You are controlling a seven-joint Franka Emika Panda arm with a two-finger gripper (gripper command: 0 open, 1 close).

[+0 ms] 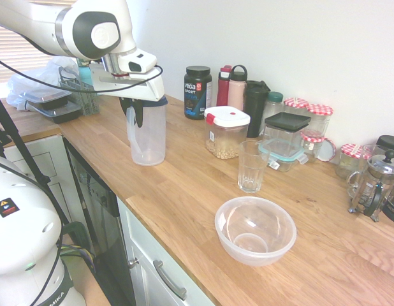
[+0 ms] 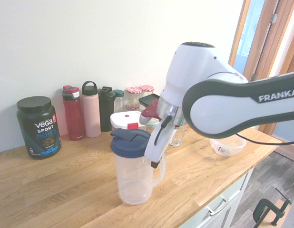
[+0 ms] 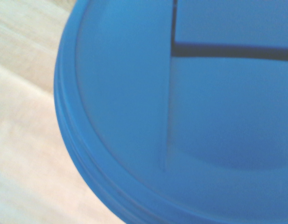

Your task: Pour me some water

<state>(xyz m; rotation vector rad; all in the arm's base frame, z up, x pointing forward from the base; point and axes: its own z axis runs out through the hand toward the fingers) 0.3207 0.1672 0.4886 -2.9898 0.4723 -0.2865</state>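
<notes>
The tall translucent jug (image 1: 149, 137) with its dark blue lid (image 2: 129, 142) stands upright on the wooden counter (image 1: 184, 191). Any water in it is too clear to make out. My gripper (image 2: 155, 154) reaches down from above beside the lid and is shut on the jug's side handle (image 2: 160, 175). The blue lid (image 3: 181, 116) fills the wrist view from very close. A ribbed drinking glass (image 1: 252, 166) stands upright further along the counter. Nearer the counter's front edge, past the glass, sits a wide clear bowl (image 1: 255, 229).
Along the wall stand a black protein tub (image 1: 197, 91), several bottles (image 1: 236, 87), a food box with a red and white lid (image 1: 226, 131), jars (image 1: 318, 121) and a French press (image 1: 374, 185). Plastic containers (image 1: 53, 105) sit behind the arm.
</notes>
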